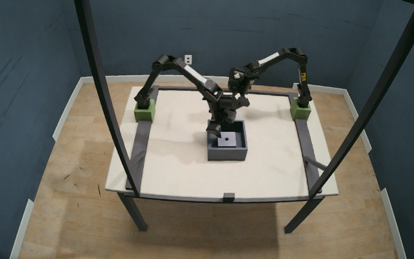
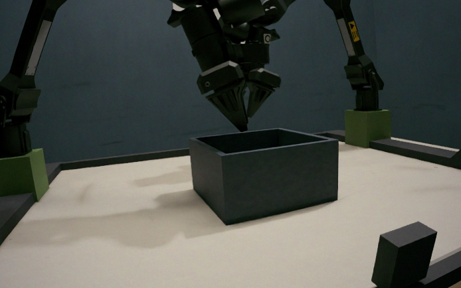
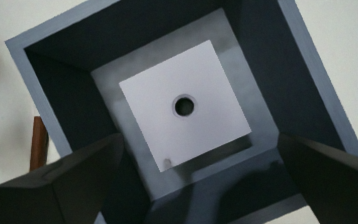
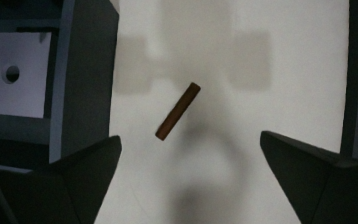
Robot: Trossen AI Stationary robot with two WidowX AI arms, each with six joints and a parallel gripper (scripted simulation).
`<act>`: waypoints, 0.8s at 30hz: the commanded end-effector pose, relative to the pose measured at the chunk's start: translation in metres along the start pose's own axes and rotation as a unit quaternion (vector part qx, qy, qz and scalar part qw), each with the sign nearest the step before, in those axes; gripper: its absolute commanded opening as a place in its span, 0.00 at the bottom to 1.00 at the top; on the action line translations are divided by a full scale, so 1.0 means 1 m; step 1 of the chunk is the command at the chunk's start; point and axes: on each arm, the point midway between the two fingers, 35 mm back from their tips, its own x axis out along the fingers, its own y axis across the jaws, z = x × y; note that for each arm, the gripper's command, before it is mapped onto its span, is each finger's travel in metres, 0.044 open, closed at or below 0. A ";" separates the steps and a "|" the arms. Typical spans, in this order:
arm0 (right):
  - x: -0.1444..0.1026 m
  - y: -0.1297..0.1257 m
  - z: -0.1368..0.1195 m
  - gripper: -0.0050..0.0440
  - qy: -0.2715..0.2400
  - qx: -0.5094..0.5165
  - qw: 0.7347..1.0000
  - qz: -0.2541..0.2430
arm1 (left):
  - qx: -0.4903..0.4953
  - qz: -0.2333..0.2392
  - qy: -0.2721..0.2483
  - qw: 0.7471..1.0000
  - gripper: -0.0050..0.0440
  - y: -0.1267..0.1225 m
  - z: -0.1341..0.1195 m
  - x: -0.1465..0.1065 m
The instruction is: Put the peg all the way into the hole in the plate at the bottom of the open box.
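Dim, flat light, soft-edged shadows across the pale tabletop [image 1: 183,179] [image 2: 101,265] [image 3: 335,30] [image 4: 310,110], the dark box interior murky.

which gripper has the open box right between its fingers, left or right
The left gripper: its open fingers frame the box and its plate. Between the right gripper's open fingers, the view shows the brown peg instead.

A slim reddish-brown cylindrical peg [image 3: 38,144] [image 4: 178,111] lies flat on the white tabletop outside an open dark blue-grey square box [image 1: 227,154] [image 2: 280,180] [image 3: 315,75] [image 4: 85,80], whose pale lavender square plate [image 1: 231,143] [image 3: 200,132] [image 4: 30,90] shows a round, unfilled central hole [image 1: 226,138] [image 3: 184,106] [image 4: 12,74].
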 end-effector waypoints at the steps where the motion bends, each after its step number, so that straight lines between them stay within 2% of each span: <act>1: -0.010 0.001 0.008 1.00 -0.016 -0.002 1.000 0.000 | 0.001 -0.001 -0.015 1.000 1.00 0.000 0.007 -0.010; 6: -0.018 0.005 0.007 1.00 -0.024 -0.007 1.000 0.004 | 0.001 -0.001 -0.015 1.000 1.00 0.000 0.007 -0.010; 10: -0.044 0.016 0.006 1.00 -0.054 -0.019 0.998 0.011 | 0.001 -0.001 -0.015 1.000 1.00 0.000 0.007 -0.010; 14: -0.084 0.033 0.000 1.00 -0.101 -0.039 0.994 0.022 | -0.020 0.004 -0.025 0.999 0.80 0.007 0.010 -0.019; 16: -0.084 0.033 0.000 1.00 -0.101 -0.039 0.994 0.022 | -0.020 0.004 -0.025 0.999 0.80 0.007 0.010 -0.019; 19: -0.116 0.046 -0.010 1.00 -0.142 -0.055 0.988 0.033 | -0.093 0.010 -0.029 0.995 0.66 0.029 0.007 -0.020; 23: -0.144 0.057 -0.021 1.00 -0.181 -0.070 0.980 0.044 | -0.204 0.014 -0.039 0.978 0.46 0.060 0.004 -0.024; 24: -0.150 0.059 -0.024 1.00 -0.189 -0.073 0.978 0.047 | -0.237 0.015 -0.042 0.971 0.45 0.069 0.002 -0.024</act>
